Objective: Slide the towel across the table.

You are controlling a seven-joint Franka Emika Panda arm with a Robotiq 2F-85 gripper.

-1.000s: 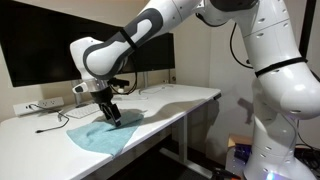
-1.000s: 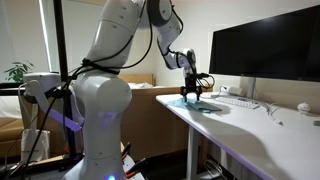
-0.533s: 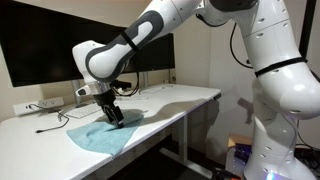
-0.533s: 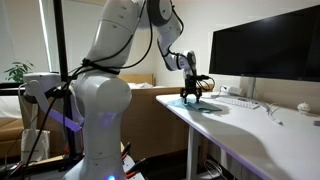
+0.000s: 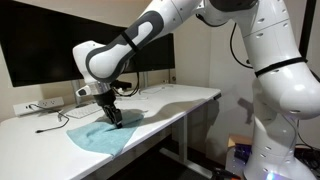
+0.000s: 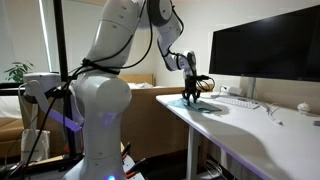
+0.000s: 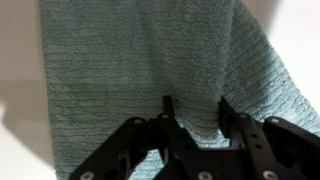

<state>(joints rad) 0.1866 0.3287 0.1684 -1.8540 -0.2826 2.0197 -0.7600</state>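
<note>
A teal knitted towel (image 5: pixel 98 137) lies flat on the white table (image 5: pixel 175 103) near its front edge; it also appears as a thin teal patch, the towel (image 6: pixel 208 104), in both exterior views. My gripper (image 5: pixel 113 117) points straight down with its tips on the towel's middle. In the wrist view the towel (image 7: pixel 130 60) fills most of the picture. There the gripper (image 7: pixel 194 104) has its two black fingers pressed into the cloth, standing partly apart with a slight ridge of fabric between them. The same gripper (image 6: pixel 192 98) shows small and dark above the towel.
Black monitors (image 5: pixel 45 50) stand along the table's back, with a white power strip (image 5: pixel 40 105) and dark cables (image 5: pixel 55 122) to the towel's left. A large monitor (image 6: pixel 265 55), a keyboard (image 6: pixel 240 101) and a small white object (image 6: pixel 305 107) lie beyond the towel.
The jaws have drawn closer together on the towel. The arm and the towel have hardly shifted.
</note>
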